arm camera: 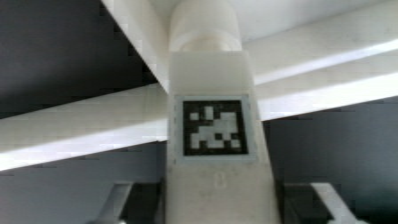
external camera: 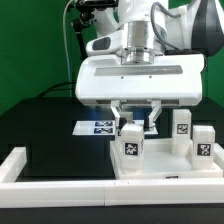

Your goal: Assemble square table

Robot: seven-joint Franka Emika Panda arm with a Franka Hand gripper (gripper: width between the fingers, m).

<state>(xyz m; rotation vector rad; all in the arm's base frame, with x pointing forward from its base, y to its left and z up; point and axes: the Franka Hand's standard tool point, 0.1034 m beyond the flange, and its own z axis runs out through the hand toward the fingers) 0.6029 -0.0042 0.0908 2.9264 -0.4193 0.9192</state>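
The white square table top [external camera: 160, 168] lies at the exterior view's lower right. Three short white tagged legs stand upright on it: one near its left corner [external camera: 131, 145], one at the back [external camera: 181, 124], one at the right [external camera: 203, 143]. A fourth leg shows partly, behind the left one. My gripper [external camera: 133, 118] hangs straight above the left leg, its fingers reaching down round the leg's top. In the wrist view that leg [arm camera: 214, 120] fills the middle between my gripper's [arm camera: 217, 205] fingers [arm camera: 118, 200]. The jaws are closed on it.
The marker board [external camera: 100, 127] lies on the black table behind the table top. Long white bars [external camera: 22, 165] edge the black surface at the front and left. A green backdrop stands behind. The arm's broad white body looms over the legs.
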